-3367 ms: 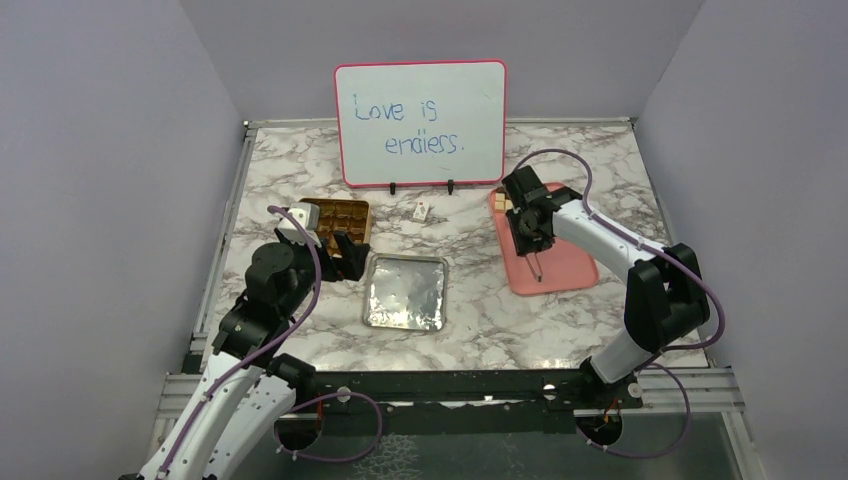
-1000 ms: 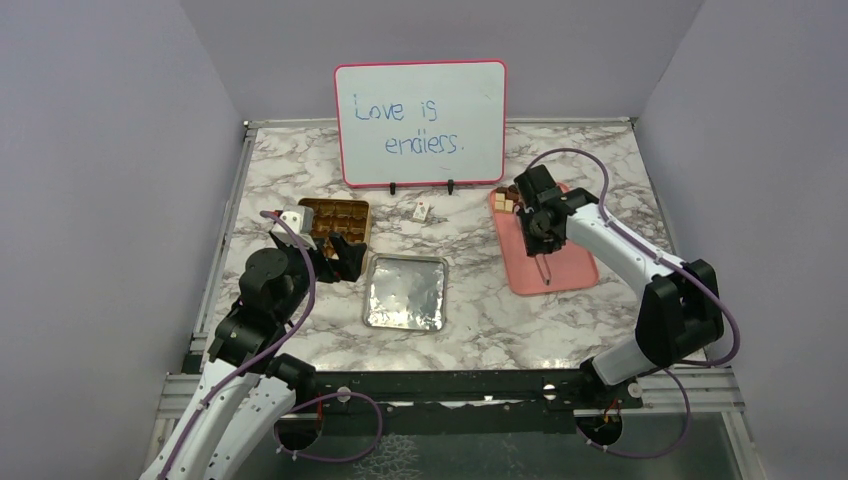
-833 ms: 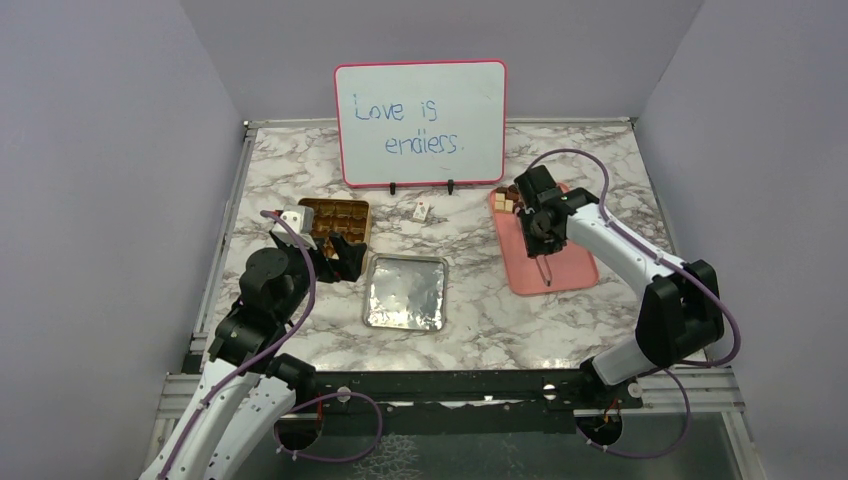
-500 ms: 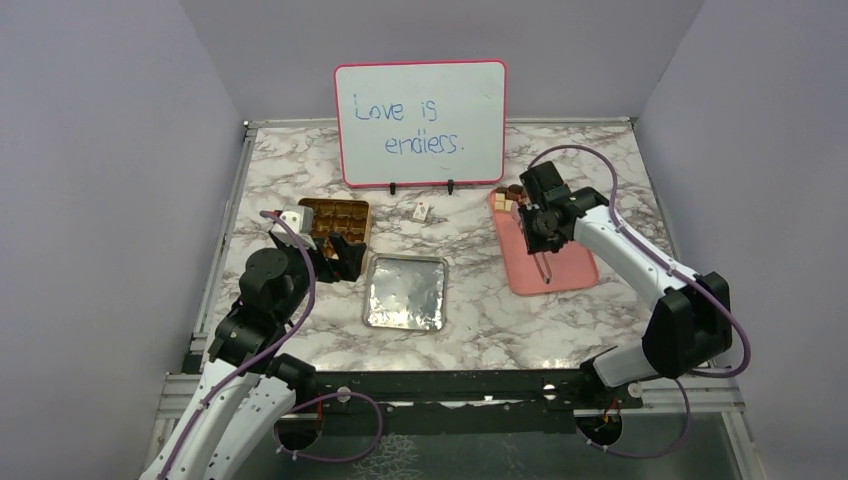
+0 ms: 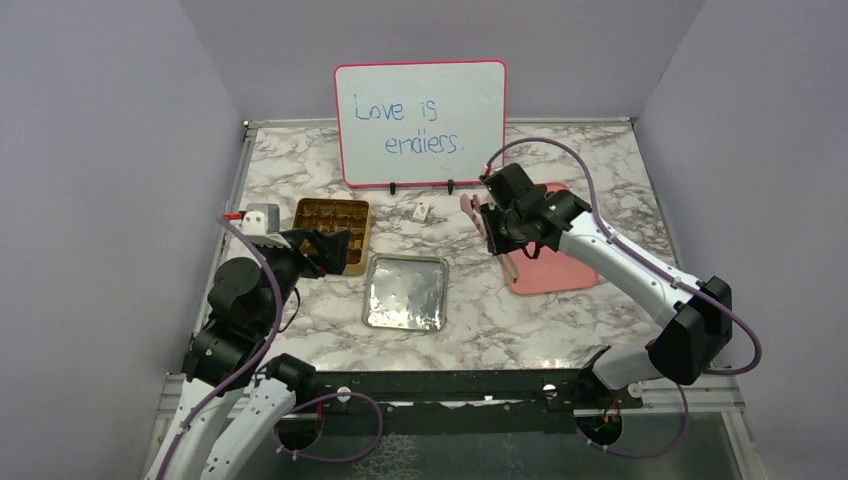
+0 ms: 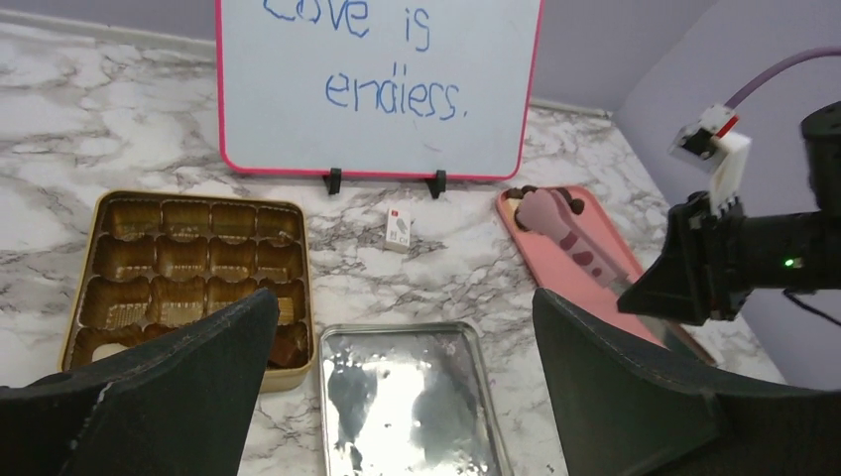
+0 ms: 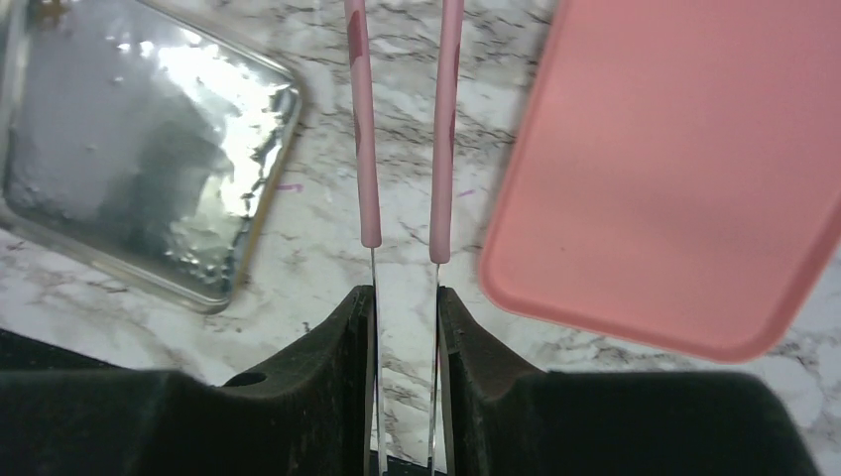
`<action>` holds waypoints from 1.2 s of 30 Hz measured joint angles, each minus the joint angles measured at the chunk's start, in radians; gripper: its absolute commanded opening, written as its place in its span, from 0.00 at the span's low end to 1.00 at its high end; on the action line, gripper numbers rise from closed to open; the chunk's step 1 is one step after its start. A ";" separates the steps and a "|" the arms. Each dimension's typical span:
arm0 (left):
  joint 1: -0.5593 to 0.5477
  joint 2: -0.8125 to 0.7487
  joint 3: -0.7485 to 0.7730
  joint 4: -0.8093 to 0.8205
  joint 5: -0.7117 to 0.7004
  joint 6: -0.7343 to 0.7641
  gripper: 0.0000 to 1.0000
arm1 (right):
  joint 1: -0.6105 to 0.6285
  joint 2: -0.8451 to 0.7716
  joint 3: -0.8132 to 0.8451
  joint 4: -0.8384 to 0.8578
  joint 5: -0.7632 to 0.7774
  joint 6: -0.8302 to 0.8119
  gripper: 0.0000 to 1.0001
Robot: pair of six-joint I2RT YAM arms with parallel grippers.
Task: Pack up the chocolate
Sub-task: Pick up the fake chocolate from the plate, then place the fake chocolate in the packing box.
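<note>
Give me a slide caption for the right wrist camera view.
Right gripper holding pink tongs over marble table, between silver lid and pink tray.

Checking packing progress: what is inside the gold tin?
The gold tin shows empty brown cups in its far rows; the left gripper partly hides the nearest row.

top cam overhead, 2 wrist cams share tray

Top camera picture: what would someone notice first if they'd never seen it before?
Probably the pink-framed whiteboard standing at the back of the marble table, with "Love is" handwritten in blue. Next, the right gripper pinching long pink tongs just left of the pink tray. On the left sits a gold tin of mostly empty cups.
</note>
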 measured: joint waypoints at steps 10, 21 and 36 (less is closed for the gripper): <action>0.000 -0.026 0.176 -0.075 -0.042 -0.051 0.99 | 0.261 0.169 0.158 0.041 -0.005 0.057 0.30; 0.000 -0.043 0.201 -0.116 -0.052 -0.080 0.99 | 0.388 0.424 0.400 0.113 -0.057 0.058 0.30; 0.000 -0.087 0.208 -0.128 -0.051 -0.075 0.99 | 0.403 0.678 0.623 0.135 -0.122 0.035 0.33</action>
